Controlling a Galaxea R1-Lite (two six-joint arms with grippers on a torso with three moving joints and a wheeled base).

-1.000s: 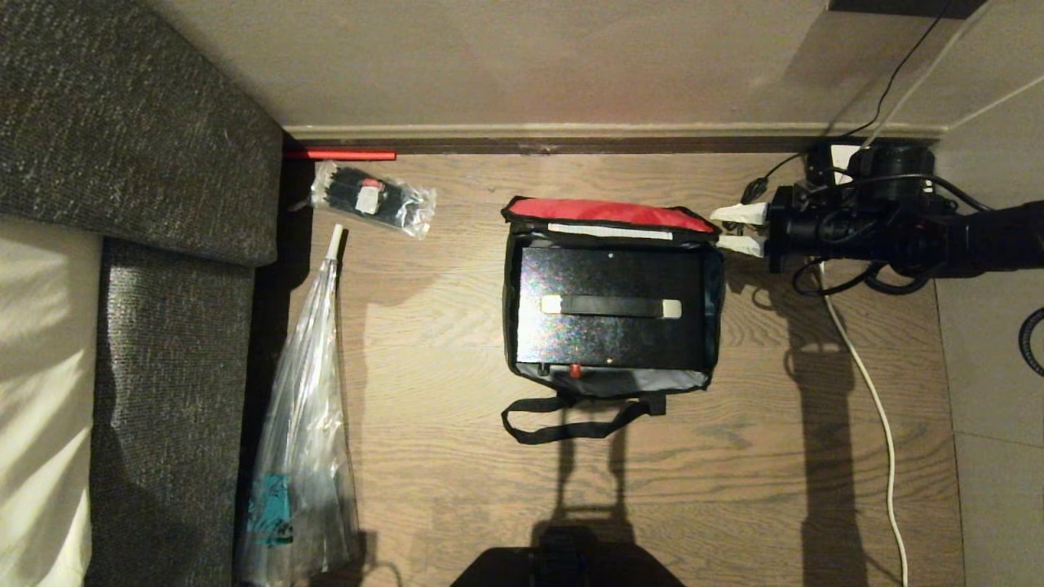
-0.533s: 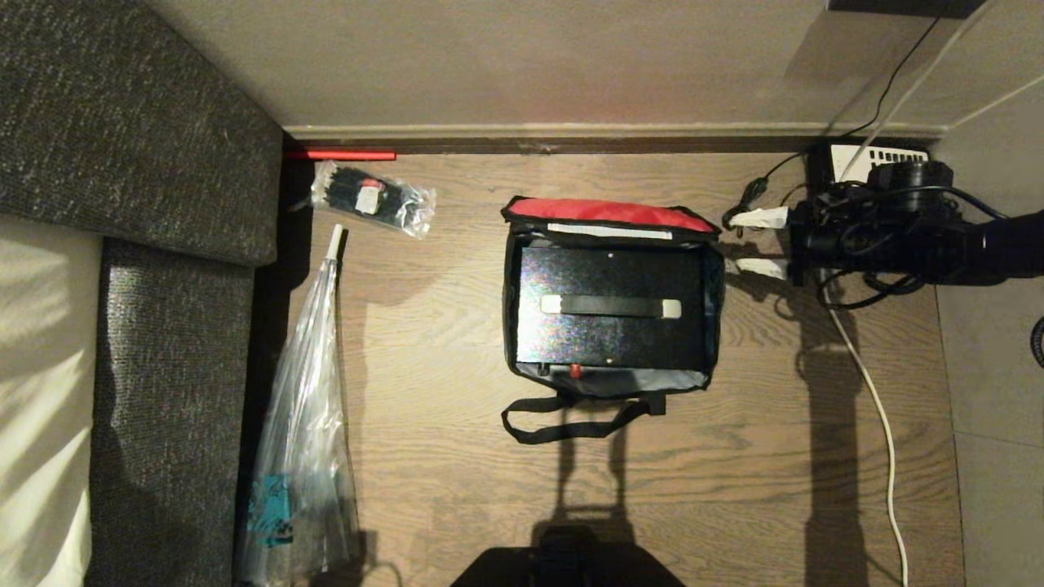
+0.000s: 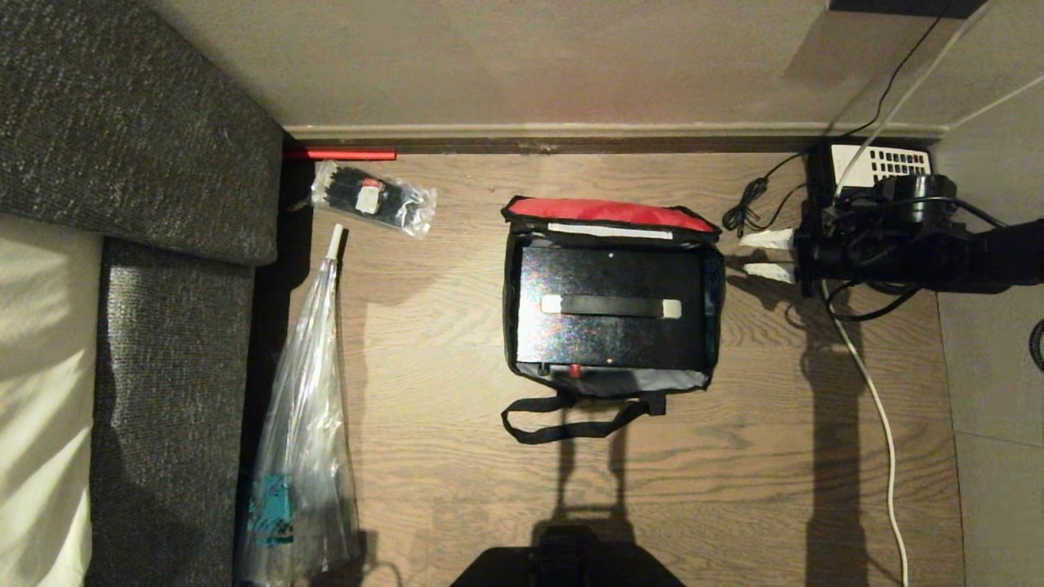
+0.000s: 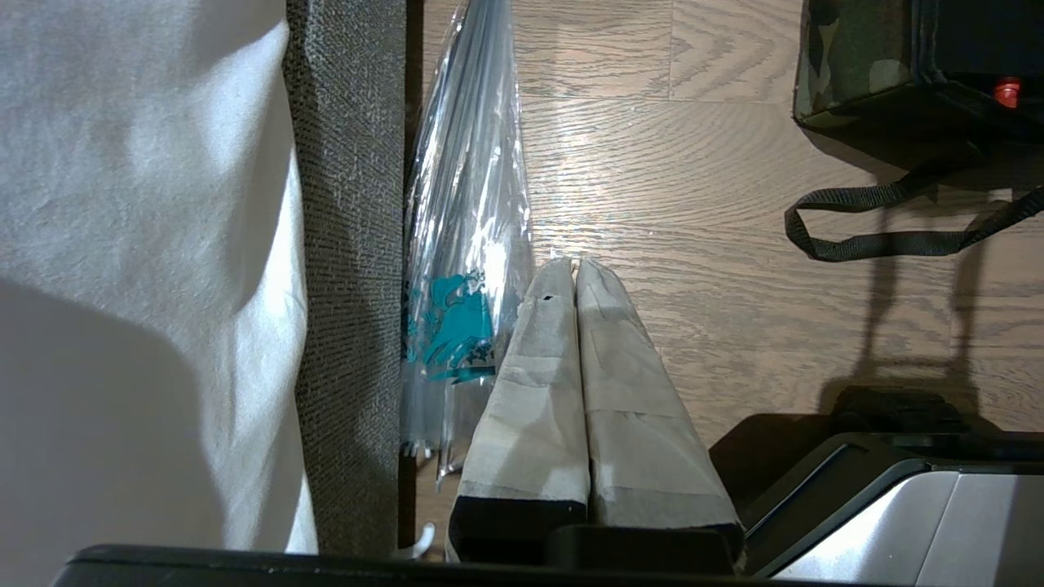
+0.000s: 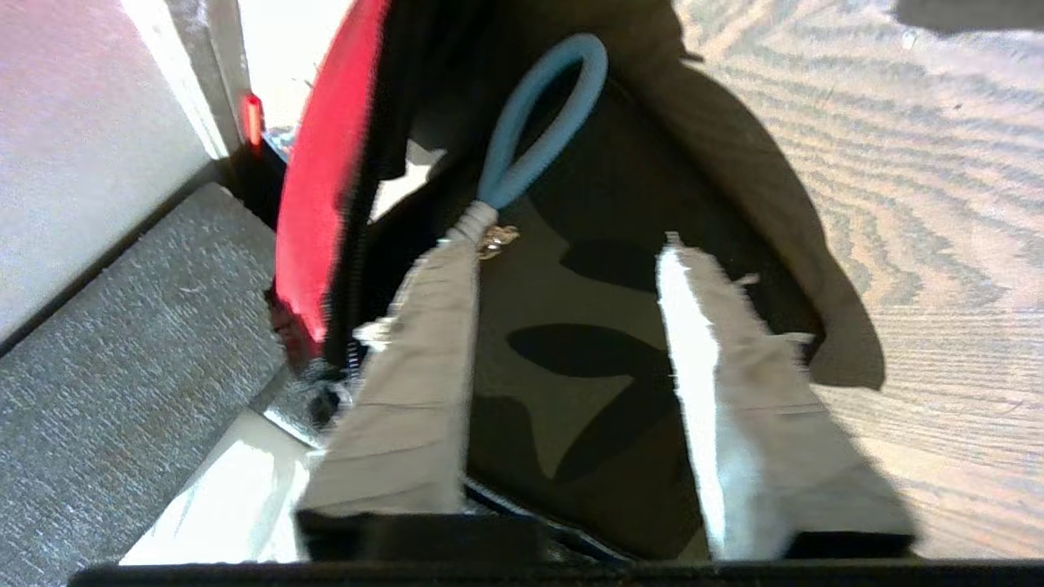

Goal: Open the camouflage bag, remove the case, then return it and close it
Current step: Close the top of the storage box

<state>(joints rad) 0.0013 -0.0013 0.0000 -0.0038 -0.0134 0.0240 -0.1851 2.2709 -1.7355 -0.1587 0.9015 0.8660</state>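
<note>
On the wooden floor (image 3: 457, 456), our right tool (image 3: 765, 254) has backed off to three o'clock of the open camouflage bag (image 3: 718, 285), parted and empty; zip pull next.

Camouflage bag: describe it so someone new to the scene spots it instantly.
Start at the wooden floor below the wall, right of the grey sofa. In its middle sits the camouflage bag, lid open showing red, a black case inside. Unlike the clear plastic bags nearby, it is boxy fabric with a black strap.

case (image 3: 610, 308) sides hidden, right wrist view blurred
</note>
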